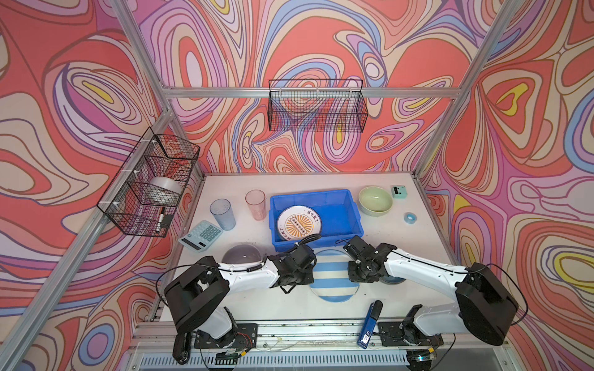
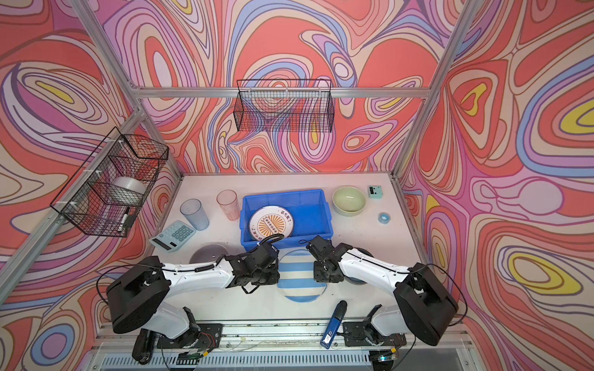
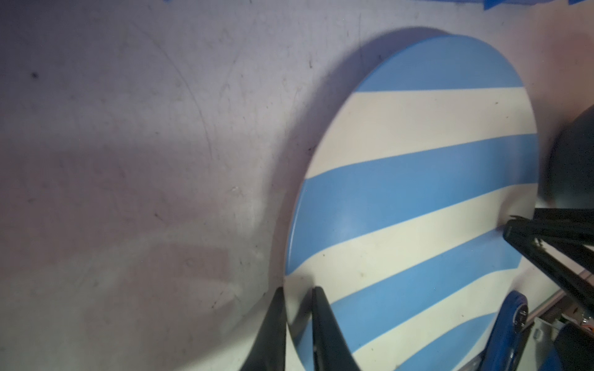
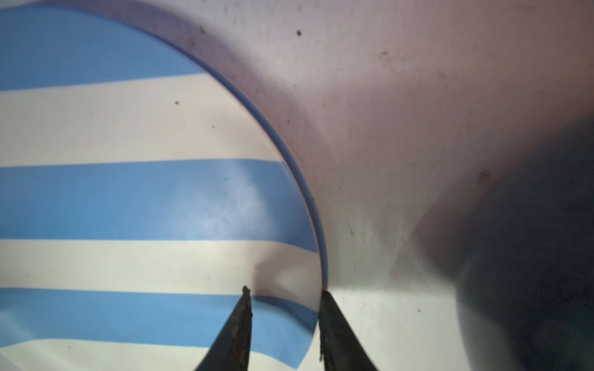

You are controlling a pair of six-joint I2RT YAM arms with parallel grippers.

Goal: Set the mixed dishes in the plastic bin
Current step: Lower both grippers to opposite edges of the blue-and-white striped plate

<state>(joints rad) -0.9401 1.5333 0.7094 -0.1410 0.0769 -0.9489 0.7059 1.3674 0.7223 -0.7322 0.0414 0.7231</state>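
Note:
The blue-and-white striped plate (image 1: 334, 278) (image 2: 299, 279) lies on the table just in front of the blue plastic bin (image 1: 308, 195) (image 2: 283, 193). My left gripper (image 3: 300, 289) is shut on its left rim. At the plate's right rim my right gripper (image 4: 285, 290) is open, one finger over the face and the other outside the edge. An orange sunburst plate (image 1: 299, 223) lies in the bin. On the table are a grey-blue cup (image 1: 222, 213), a pink cup (image 1: 256, 204), a pale green bowl (image 1: 375, 200) and an upturned lavender bowl (image 1: 241, 253). A dark blue bowl (image 1: 393, 280) is mostly hidden under the right arm.
A teal calculator (image 1: 201, 236) lies at the left. A blue tape roll (image 1: 409, 217) and a small teal box (image 1: 399, 191) sit at the back right. A blue-black tool (image 1: 369, 324) lies at the front edge. Black wire baskets hang on the back wall (image 1: 316, 106) and the left wall (image 1: 149, 183).

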